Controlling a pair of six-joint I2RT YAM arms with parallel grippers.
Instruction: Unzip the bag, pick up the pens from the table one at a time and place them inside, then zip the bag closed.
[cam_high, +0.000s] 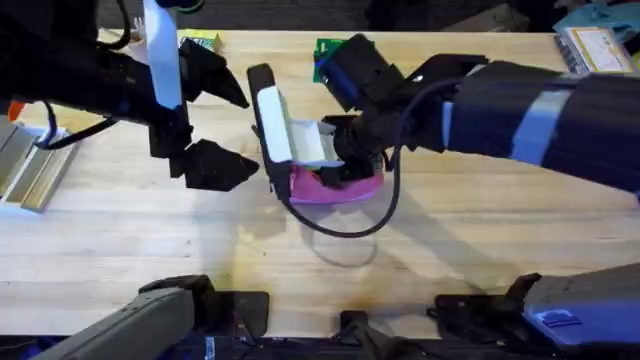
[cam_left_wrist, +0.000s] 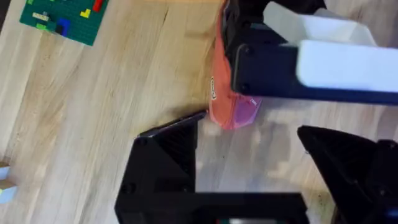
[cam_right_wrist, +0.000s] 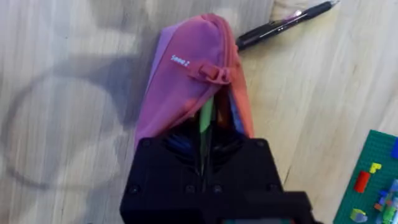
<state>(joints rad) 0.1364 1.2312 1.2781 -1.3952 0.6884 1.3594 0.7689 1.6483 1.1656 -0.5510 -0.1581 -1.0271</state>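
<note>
Pink bag (cam_right_wrist: 189, 93): we see it lying on the wooden counter (cam_high: 450, 230), its open mouth right under the right gripper (cam_right_wrist: 204, 148).
Inside the bag: green pen (cam_right_wrist: 204, 121) poking into the opening, purple lining around it.
Right gripper: fingers pressed together on that green pen, looks like.
Black pen (cam_right_wrist: 286, 25): on the counter just beside the bag.
Left gripper (cam_left_wrist: 249, 165): spread wide, holding nothing, near the bag's end.
Green brick board (cam_left_wrist: 62, 18): well apart.

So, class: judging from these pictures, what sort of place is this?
Probably a robotics lab workbench: a butcher-block table, two robot arms with the left gripper and right gripper, and practice props like the pink bag.
</note>
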